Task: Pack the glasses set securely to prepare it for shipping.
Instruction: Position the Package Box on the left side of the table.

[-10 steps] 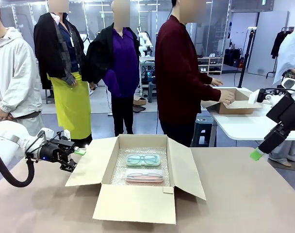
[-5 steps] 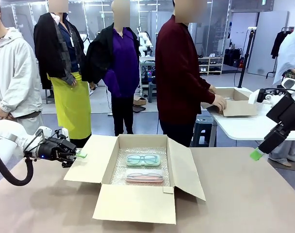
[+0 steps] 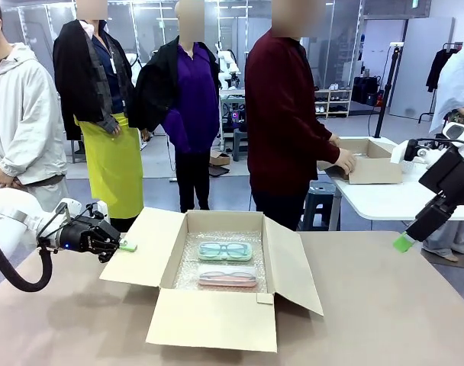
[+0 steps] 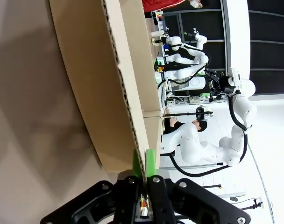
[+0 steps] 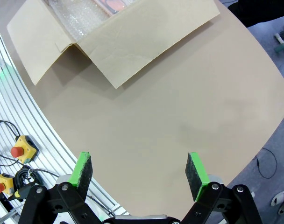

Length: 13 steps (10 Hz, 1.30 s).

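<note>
I've got the cardboard box (image 3: 217, 282) sitting open mid-surface (image 3: 385, 320), all four flaps splayed out. Inside, on a bubble-wrap lining (image 3: 188, 263), lie both cases of the glasses set. The mint-green case (image 3: 225, 251) is at the far side of the box floor w/ dark frames visible through it; the pale pink case (image 3: 227, 277) is nearer to me, just beside it but apart, no contact I can see. Both lie flat, long axes running left-right across the box, parallel to each other and to the near flap.

My left end effector (image 3: 124, 244) is at the outer edge of the box's left flap (image 3: 140, 248). In the left wrist view the green pads (image 4: 150, 164) are pinched narrow onto the flap's corrugated edge (image 4: 128, 116), one pad each side of the cardboard, so it's clamped on that flap.

My right end effector (image 3: 404, 242) hangs above the surface's right edge, well apart from the box. The right wrist view has its fingers (image 5: 83, 168) spread wide w/ nothing between them, bare surface (image 5: 179, 107) underneath and the box's right flap (image 5: 146, 32) farther off.

A person in a dark red top (image 3: 281, 122) stands beyond the far side, hands on another box (image 3: 373, 160) on a white table (image 3: 392, 200) to the right.
</note>
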{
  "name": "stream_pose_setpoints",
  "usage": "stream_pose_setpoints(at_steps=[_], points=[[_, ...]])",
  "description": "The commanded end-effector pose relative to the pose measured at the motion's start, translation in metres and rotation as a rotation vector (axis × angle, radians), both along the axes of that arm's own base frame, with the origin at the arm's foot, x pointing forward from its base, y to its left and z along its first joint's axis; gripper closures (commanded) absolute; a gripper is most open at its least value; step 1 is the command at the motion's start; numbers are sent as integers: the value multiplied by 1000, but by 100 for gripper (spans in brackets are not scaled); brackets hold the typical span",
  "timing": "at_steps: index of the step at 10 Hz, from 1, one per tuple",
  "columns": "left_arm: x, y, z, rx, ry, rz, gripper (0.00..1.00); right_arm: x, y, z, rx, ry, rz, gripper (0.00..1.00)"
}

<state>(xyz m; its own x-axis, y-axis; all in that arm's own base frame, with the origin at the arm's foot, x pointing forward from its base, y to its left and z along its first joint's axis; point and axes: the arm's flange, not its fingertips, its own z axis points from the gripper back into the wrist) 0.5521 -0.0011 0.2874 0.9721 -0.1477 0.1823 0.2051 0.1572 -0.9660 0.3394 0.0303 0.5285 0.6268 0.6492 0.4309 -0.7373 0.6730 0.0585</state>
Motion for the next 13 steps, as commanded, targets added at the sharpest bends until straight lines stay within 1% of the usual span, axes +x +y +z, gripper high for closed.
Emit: stream_pose_setpoints(at_steps=[1, 2, 3, 4, 5, 7, 8, 9, 10, 13], points=[[-2, 5, 13, -29, 13, 7, 100, -2, 1, 1, -7, 2, -6, 0], [-2, 10, 19, 13, 25, 3, 100, -2, 1, 1, -7, 2, -6, 0], [-2, 21, 31, 49, 31, 31, 100, -2, 1, 1, -7, 2, -6, 0], [-1, 32, 42, 41, 26, 62, 100, -2, 1, 1, -7, 2, -6, 0], [2, 44, 47, 43, 41, 92, 100, -2, 1, 1, -7, 2, -6, 0], [1, 74, 54, 88, 36, 137, 100, -2, 1, 1, -7, 2, -6, 0], [1, 97, 58, 82, 44, 140, 100, -2, 1, 1, -7, 2, -6, 0], [1, 116, 58, 92, 89, 109, 100, -2, 1, 1, -7, 2, -6, 0], [-1, 133, 55, 129, 97, 101, 100, -2, 1, 1, -7, 2, -6, 0], [-4, 177, 56, 260, 81, 102, 100, -2, 1, 1, -7, 2, -6, 0]])
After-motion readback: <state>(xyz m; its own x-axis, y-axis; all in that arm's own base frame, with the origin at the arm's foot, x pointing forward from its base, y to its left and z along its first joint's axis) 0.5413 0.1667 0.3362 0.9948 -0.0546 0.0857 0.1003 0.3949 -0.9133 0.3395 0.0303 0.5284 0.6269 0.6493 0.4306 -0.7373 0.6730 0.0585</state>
